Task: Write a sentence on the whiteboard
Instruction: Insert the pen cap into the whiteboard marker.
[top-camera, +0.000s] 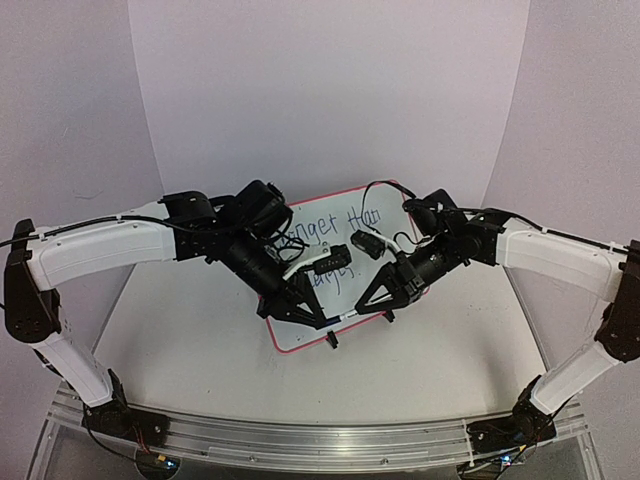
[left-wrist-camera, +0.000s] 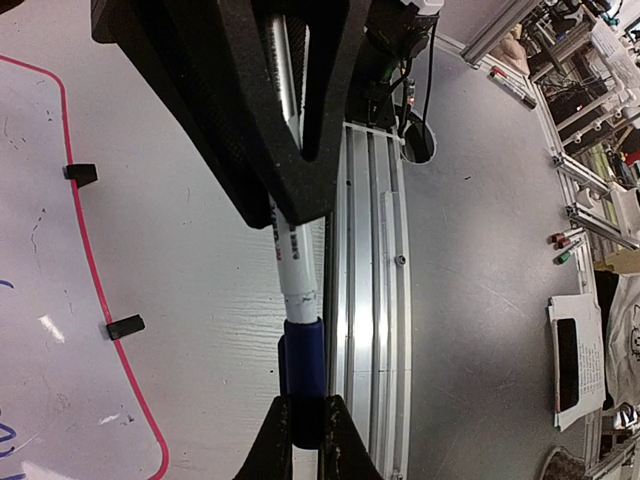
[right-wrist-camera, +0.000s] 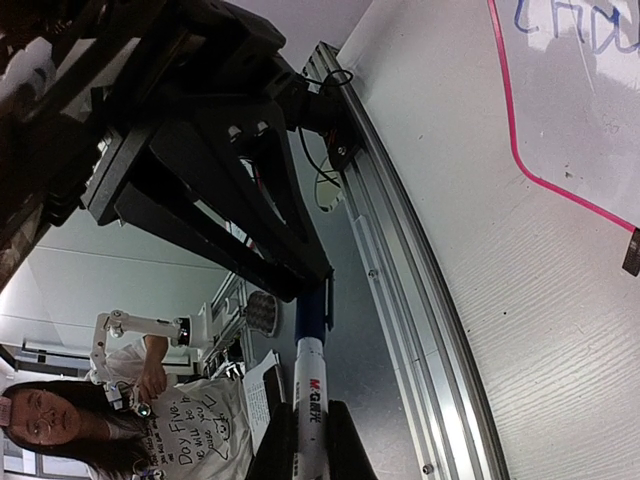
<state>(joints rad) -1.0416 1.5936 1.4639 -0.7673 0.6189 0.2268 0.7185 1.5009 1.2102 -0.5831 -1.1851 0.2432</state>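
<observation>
The whiteboard (top-camera: 330, 203) lies flat mid-table, with a pink rim. Blue lettering of the sentence (top-camera: 335, 225) crosses its top; the second line is mostly hidden behind the arms. Over the board's near edge both grippers hold one marker (top-camera: 345, 317). In the left wrist view my left gripper (left-wrist-camera: 305, 440) is shut on the marker's blue cap (left-wrist-camera: 303, 385), beside the whiteboard (left-wrist-camera: 40, 300). In the right wrist view my right gripper (right-wrist-camera: 310, 440) is shut on the white barrel (right-wrist-camera: 312, 400). The cap (right-wrist-camera: 312, 310) sits in the other jaws. The whiteboard (right-wrist-camera: 580, 100) shows blue letters (right-wrist-camera: 560, 20).
Two black clip feet (left-wrist-camera: 125, 326) stand on the board's rim. An aluminium rail (top-camera: 300, 435) runs along the table's near edge. A person (right-wrist-camera: 60, 430) sits beyond the table. Cables (top-camera: 385, 240) hang over the board.
</observation>
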